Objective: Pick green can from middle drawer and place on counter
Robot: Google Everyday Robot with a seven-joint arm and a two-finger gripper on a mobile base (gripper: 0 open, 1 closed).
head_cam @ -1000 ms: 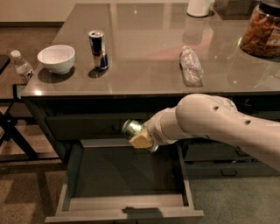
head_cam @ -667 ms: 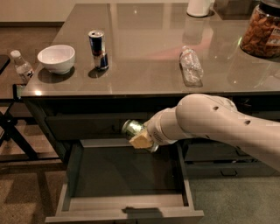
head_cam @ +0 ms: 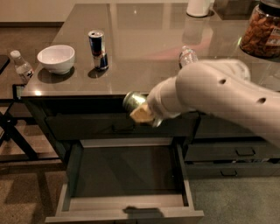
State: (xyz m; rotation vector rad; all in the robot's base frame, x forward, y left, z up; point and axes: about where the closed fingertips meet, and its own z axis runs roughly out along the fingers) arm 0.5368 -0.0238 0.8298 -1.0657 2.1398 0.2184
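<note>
Fingers (head_cam: 141, 114) of the gripper (head_cam: 137, 108) are closed on the green can (head_cam: 132, 100), with one pale yellowish pad pressed against the can's lower right side. The gripper sits at the end of a thick white arm (head_cam: 218, 94) that reaches in from the right. The can is held in the air, tipped over so that a silver end faces left. It hangs just in front of the counter's front edge and above the open middle drawer (head_cam: 127, 173), touching neither. The drawer is pulled far out, showing a flat grey floor, low sides and a dark bar handle on its front. The counter (head_cam: 144, 43) is glossy and reflective. On its left part stands a white bowl (head_cam: 56, 58), and near it to the right stands a tall blue-and-silver can (head_cam: 98, 49). A clear plastic bottle (head_cam: 188, 56) lies further right on the counter, partly hidden behind the arm. A jar of brown snacks (head_cam: 262, 28) stands at the right edge, and a white container (head_cam: 200, 7) sits at the far back. A small water bottle (head_cam: 22, 66) stands on a lower surface just left of the counter. Narrower closed drawers (head_cam: 236, 153) sit to the right of the open one.
</note>
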